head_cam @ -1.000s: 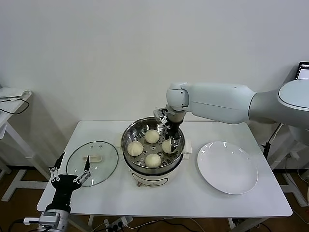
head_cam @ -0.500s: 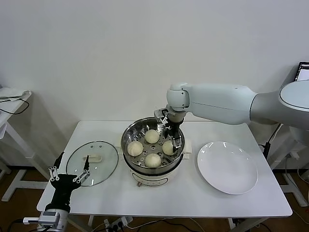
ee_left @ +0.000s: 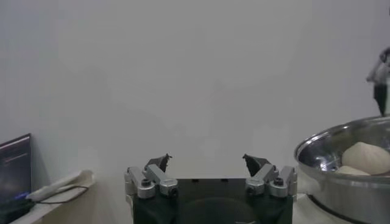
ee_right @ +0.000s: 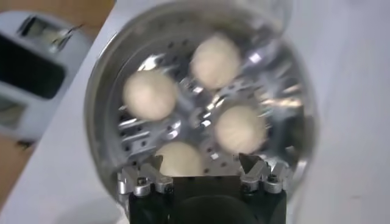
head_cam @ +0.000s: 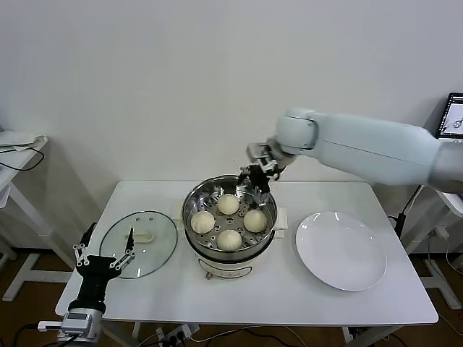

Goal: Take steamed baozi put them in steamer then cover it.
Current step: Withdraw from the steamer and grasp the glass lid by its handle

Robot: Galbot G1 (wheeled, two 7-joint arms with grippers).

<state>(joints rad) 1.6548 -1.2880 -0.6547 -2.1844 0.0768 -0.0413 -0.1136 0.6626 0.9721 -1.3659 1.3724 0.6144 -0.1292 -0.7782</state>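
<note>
Several cream-white baozi lie on the perforated tray of the shiny steamer [head_cam: 194, 196]: one at the back [head_cam: 228, 203], one on the left [head_cam: 202, 221], one on the right [head_cam: 255, 220], one in front [head_cam: 229, 239]. My right gripper [head_cam: 259, 181] is open and empty, raised above the steamer's back rim. In the right wrist view it [ee_right: 201, 164] looks down on the steamer [ee_right: 97, 91] and the baozi [ee_right: 150, 94]. The glass cover [head_cam: 163, 246] with its cream handle lies flat on the table, left of the steamer. My left gripper [head_cam: 105, 252] is open at the table's front left edge, by the cover.
An empty white plate [head_cam: 340, 249] lies right of the steamer on the white table [head_cam: 289, 296]. A side table with cables [head_cam: 18, 144] stands at the far left. The left wrist view shows the steamer's rim [ee_left: 341, 137] at its right edge.
My right gripper has let go of the right-hand baozi, lifted out of the steamer and drawn back and up. The arm has swung to the right. The left gripper has barely moved.
</note>
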